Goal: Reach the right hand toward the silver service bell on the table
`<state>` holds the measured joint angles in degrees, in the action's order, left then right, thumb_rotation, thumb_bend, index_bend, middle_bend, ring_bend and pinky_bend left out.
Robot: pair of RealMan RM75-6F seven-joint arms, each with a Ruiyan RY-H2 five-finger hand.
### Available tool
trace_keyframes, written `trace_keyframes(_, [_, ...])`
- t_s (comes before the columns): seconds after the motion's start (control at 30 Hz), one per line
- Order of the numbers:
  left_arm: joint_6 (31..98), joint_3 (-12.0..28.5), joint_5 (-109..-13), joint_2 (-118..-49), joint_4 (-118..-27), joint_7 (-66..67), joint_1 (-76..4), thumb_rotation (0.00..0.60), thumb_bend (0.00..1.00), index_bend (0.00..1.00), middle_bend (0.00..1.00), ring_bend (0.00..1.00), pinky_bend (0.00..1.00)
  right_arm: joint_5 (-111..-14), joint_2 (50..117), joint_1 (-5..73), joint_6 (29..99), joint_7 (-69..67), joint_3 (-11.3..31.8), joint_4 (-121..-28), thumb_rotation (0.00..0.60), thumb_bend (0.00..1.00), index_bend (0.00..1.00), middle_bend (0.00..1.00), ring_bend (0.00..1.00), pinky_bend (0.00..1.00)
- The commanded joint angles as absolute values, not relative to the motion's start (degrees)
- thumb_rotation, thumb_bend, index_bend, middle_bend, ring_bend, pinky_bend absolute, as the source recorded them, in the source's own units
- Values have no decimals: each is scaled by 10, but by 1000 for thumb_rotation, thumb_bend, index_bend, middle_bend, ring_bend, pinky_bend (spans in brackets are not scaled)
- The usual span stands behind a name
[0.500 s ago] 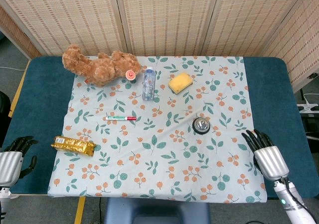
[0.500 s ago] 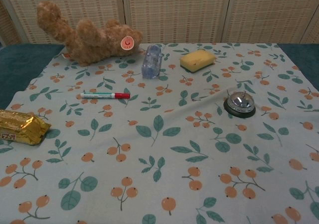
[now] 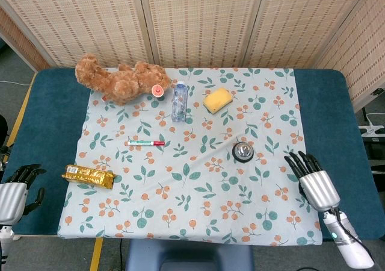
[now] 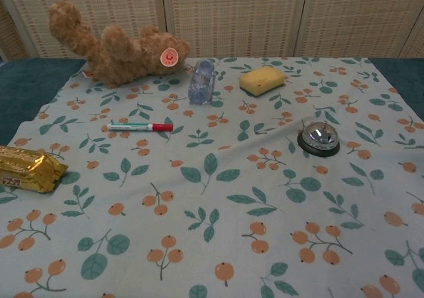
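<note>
The silver service bell with its black base stands on the floral cloth, right of the middle; in the chest view the bell is at mid-right. My right hand hovers at the cloth's right edge, below and to the right of the bell, well apart from it, fingers spread and empty. My left hand rests at the table's left front corner, fingers loosely apart, holding nothing. Neither hand shows in the chest view.
A brown teddy bear, a clear water bottle and a yellow sponge lie along the back. A red-capped marker and a gold snack packet lie at the left. Woven screens stand behind the table.
My right hand has moved a little left and forward, onto the cloth's edge and closer to the bell. The left hand and the objects have stayed put.
</note>
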<state>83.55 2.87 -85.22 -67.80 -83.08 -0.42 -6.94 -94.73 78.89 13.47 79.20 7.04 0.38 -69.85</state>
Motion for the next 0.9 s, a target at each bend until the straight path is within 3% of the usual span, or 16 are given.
trace_keyframes(0.03, [838, 29, -855, -679, -828, -7, -69, 600, 482, 287, 209, 168, 411, -936, 841, 196, 714, 52, 27, -640, 600, 1000, 0, 56, 0, 99])
trace_keyframes(0.27, [846, 26, -861, -681, -822, -16, -66, 600, 482, 289, 210, 168, 411, -932, 922, 292, 605, -16, 39, -530, 600, 1000, 0, 56, 0, 99])
trace_keyframes(0.6, [852, 26, -861, -681, -821, -20, -63, 600, 483, 290, 210, 168, 411, -936, 1029, 379, 552, -82, 41, -390, 600, 1000, 0, 56, 0, 95])
trace_keyframes(0.9, [855, 27, -861, -682, -816, -27, -62, 600, 483, 291, 211, 168, 410, -932, 1087, 401, 514, -117, 18, -303, 600, 1000, 0, 56, 0, 93])
